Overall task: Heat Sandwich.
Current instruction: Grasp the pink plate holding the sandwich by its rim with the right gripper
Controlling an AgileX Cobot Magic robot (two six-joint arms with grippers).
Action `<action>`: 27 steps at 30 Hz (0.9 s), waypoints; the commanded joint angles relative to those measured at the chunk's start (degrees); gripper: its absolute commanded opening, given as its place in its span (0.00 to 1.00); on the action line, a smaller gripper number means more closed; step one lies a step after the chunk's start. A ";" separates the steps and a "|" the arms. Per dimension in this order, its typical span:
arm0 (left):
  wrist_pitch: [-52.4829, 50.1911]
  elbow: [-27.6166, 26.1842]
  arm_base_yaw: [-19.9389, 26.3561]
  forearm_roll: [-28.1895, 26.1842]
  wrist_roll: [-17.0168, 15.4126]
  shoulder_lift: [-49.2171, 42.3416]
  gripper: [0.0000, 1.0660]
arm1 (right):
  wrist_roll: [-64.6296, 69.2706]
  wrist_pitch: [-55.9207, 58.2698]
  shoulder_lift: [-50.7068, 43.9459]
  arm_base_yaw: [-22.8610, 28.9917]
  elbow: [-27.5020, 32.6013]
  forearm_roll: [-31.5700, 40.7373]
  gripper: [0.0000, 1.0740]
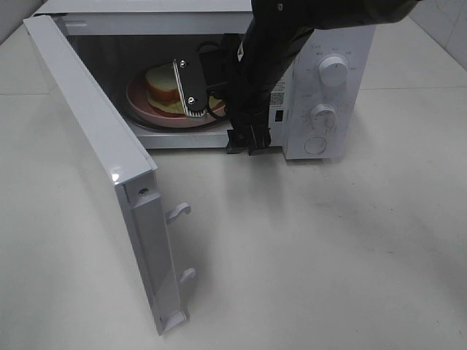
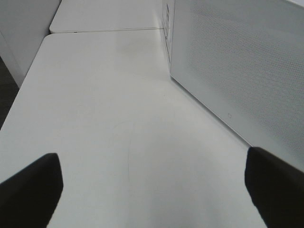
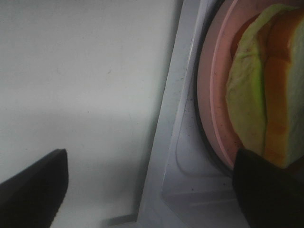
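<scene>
The sandwich (image 1: 162, 86), pale bread with red and yellow-green layers, lies on a round pink plate (image 1: 146, 111) inside the open white microwave (image 1: 332, 109). In the right wrist view the sandwich (image 3: 266, 95) and the plate (image 3: 213, 95) sit close to one fingertip (image 3: 266, 190). My right gripper (image 1: 248, 142) hangs at the front sill of the microwave opening, just right of the plate. It (image 3: 152, 190) is open and empty. My left gripper (image 2: 152, 190) is open and empty above the bare table, and it is out of the high view.
The microwave door (image 1: 95, 146) stands swung wide open to the left, with its latch hooks (image 1: 179, 211) sticking out. Its perforated outer face (image 2: 237, 61) is close beside my left gripper. Two control knobs (image 1: 333, 71) are on the microwave's right panel.
</scene>
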 commanded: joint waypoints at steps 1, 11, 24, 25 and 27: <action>-0.17 0.17 0.11 -0.17 0.11 -1.49 0.92 | -0.74 -0.46 1.20 0.23 -1.49 0.40 0.83; -0.17 0.17 0.11 -0.17 0.11 -1.49 0.92 | -0.63 0.23 7.79 0.23 -8.48 1.43 0.81; -0.17 0.17 0.11 -0.17 0.11 -1.49 0.92 | 0.06 4.76 15.36 0.17 -19.31 0.06 0.79; -0.17 0.17 0.11 -0.17 0.11 -1.49 0.92 | 0.06 4.76 15.64 0.17 -19.77 0.06 0.79; -0.17 0.17 0.11 -0.17 0.11 -1.49 0.92 | 0.06 4.76 16.10 0.17 -20.45 0.06 0.79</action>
